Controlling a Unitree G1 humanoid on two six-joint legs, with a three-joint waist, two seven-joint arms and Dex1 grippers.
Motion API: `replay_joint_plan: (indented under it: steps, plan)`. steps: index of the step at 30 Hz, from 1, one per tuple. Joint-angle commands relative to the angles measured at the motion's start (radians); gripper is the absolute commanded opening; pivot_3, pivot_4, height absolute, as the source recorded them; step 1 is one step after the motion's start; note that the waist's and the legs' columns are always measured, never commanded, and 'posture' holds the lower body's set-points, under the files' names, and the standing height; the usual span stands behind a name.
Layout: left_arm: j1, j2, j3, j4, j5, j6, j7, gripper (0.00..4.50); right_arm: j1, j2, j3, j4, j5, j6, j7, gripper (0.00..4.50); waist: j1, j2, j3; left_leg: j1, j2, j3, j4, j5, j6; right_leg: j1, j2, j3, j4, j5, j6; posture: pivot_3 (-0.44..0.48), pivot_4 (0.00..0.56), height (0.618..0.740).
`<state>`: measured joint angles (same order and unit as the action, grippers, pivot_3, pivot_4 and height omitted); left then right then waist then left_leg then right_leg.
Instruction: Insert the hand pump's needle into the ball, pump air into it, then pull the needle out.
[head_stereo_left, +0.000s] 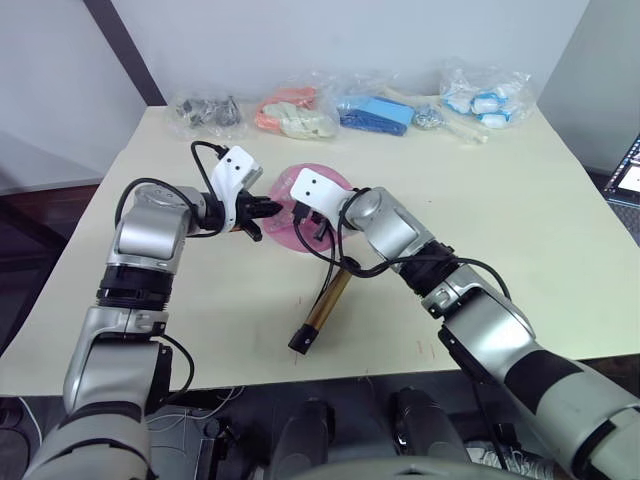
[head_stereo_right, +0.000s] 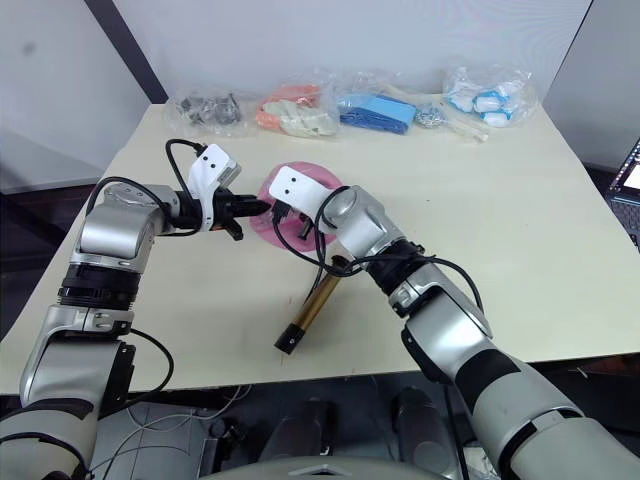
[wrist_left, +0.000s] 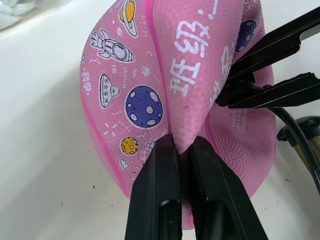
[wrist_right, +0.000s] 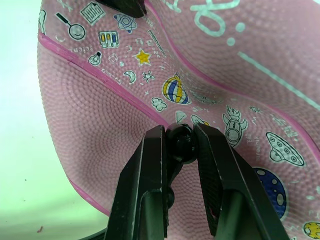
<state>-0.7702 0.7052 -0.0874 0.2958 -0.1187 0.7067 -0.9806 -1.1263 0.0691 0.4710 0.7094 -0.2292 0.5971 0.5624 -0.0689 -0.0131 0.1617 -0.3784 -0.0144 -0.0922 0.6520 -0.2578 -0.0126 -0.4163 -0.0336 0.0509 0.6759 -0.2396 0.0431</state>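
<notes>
At the table's near edge, the hand pump lies flat, its gold barrel idle and hose trailing up toward the work. Just beyond it at mid-table, the right gripper clamps the needle's black fitting against the limp pink ball, apparently lining up the valve. Opposite, the left gripper pinches a fold of the ball's skin, likely steadying it. Bagged items line the far edge.
</notes>
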Motion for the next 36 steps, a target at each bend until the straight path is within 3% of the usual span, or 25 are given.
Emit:
replay_joint_plan:
  steps: [1, 17, 25, 36]
  plan:
    - [0.021, -0.020, -0.029, -0.025, -0.013, 0.010, -0.016, 0.00, 0.023, 0.003, 0.016, 0.096, -0.023, 0.008, 0.004, 0.31, 0.000, 0.000, -0.001, 0.000, 0.000, 0.000, 0.000, 0.000, 0.000, 0.000, 0.000, 0.000, 0.000, 0.000, 0.000, 0.000, 0.150, 0.740]
    - [0.036, -0.022, -0.024, -0.048, -0.020, 0.027, -0.006, 0.00, 0.013, 0.012, 0.023, 0.226, -0.068, -0.050, -0.006, 0.31, -0.001, 0.003, -0.011, 0.002, 0.000, 0.000, -0.001, 0.000, 0.000, 0.002, 0.000, 0.000, -0.001, 0.000, 0.000, 0.000, 0.150, 0.740]
    - [0.038, -0.022, -0.022, -0.050, -0.023, 0.032, -0.003, 0.00, 0.009, 0.025, 0.022, 0.278, -0.080, -0.071, -0.004, 0.31, -0.003, 0.003, -0.011, 0.015, 0.000, 0.001, -0.006, 0.000, 0.000, 0.012, 0.001, 0.001, -0.004, -0.001, 0.000, 0.000, 0.150, 0.740]
    - [0.039, -0.022, -0.021, -0.049, -0.023, 0.033, -0.003, 0.00, 0.007, 0.024, 0.018, 0.332, -0.088, -0.094, -0.009, 0.31, -0.003, 0.003, -0.012, 0.016, 0.000, 0.001, -0.007, 0.000, 0.000, 0.013, 0.001, 0.002, -0.004, -0.002, 0.000, 0.000, 0.150, 0.740]
